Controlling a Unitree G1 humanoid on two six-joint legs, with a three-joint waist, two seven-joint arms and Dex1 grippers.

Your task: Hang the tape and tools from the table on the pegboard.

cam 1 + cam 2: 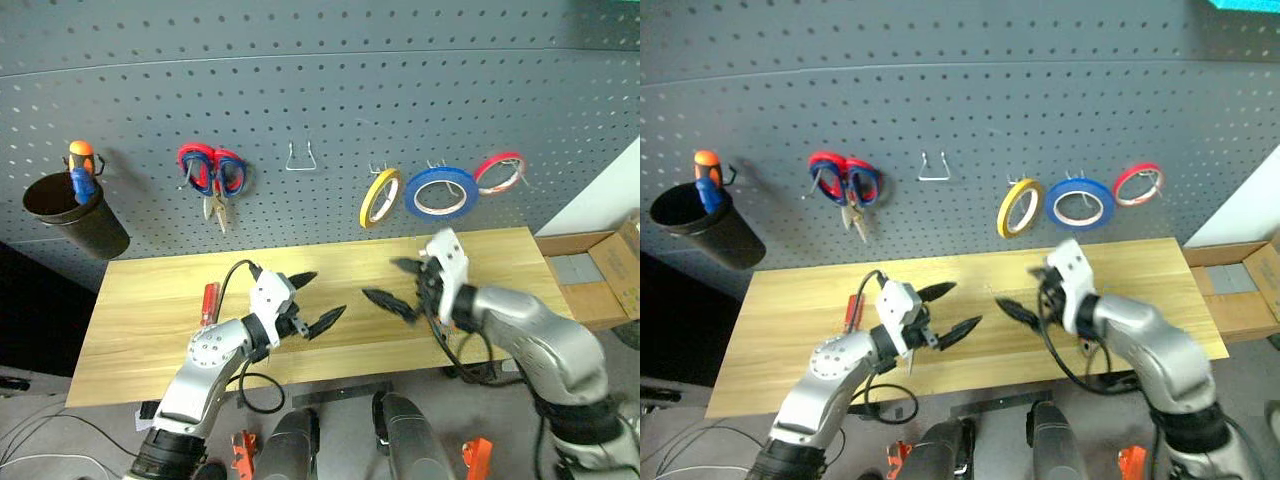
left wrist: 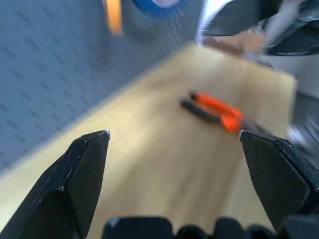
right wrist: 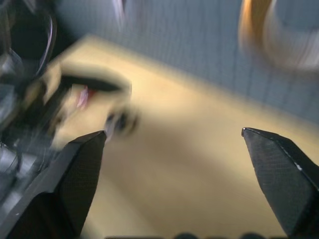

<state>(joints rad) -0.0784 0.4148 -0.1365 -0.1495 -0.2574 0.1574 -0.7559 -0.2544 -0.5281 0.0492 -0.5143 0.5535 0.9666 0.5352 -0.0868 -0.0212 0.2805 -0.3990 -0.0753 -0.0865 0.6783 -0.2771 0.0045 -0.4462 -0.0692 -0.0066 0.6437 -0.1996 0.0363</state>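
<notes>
Grey pegboard (image 1: 330,100) behind the table (image 1: 150,320). Yellow tape (image 1: 379,197) hangs on a hook, just left of the blue roll (image 1: 440,193) and red roll (image 1: 499,172). Red-handled screwdriver (image 1: 210,301) lies on the table's left part, partly hidden by my left arm. Pliers (image 2: 217,110) lie on the wood, blurred in my left wrist view. Red and blue scissors: hanging on the pegboard. My left gripper (image 1: 310,300) hovers over the table, fingers spread wide, empty. My right gripper (image 1: 398,285) points left and down, jaws wide apart, holding nothing.
</notes>
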